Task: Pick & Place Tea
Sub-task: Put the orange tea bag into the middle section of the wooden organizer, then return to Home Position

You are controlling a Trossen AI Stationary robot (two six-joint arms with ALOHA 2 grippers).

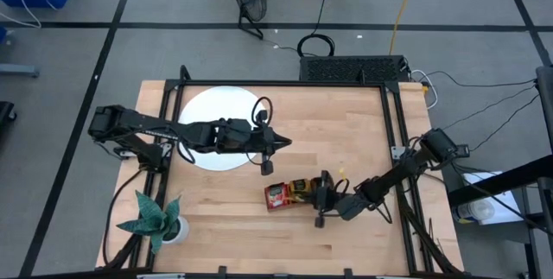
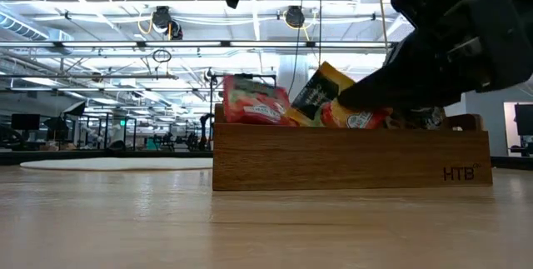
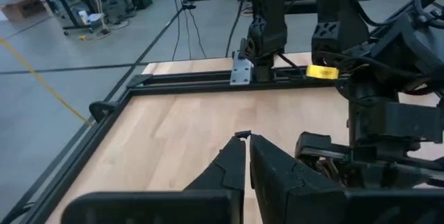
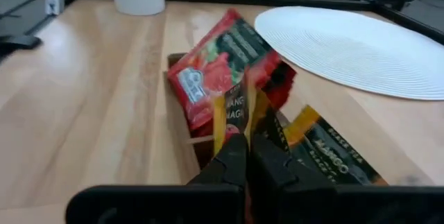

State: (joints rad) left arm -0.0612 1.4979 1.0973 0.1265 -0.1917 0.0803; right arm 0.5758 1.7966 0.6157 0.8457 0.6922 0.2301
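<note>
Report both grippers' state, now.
Left gripper: shut, empty, above the table.
Right gripper: shut, in the tea in the tray.

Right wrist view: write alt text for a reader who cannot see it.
The right arm's dark fingers, shut, reach into a brown wooden tray of tea sachets, beside a red strawberry-print sachet and an orange-yellow mango sachet. A round white disc lies beyond on the wooden table.

i saw the tea sachets (image 4: 229, 71) standing crowded and tilted in the wooden tray (image 2: 350, 159): red strawberry wrappers (image 2: 254, 102) at one end, black-and-yellow mango ones (image 4: 326, 151) beside them.
</note>
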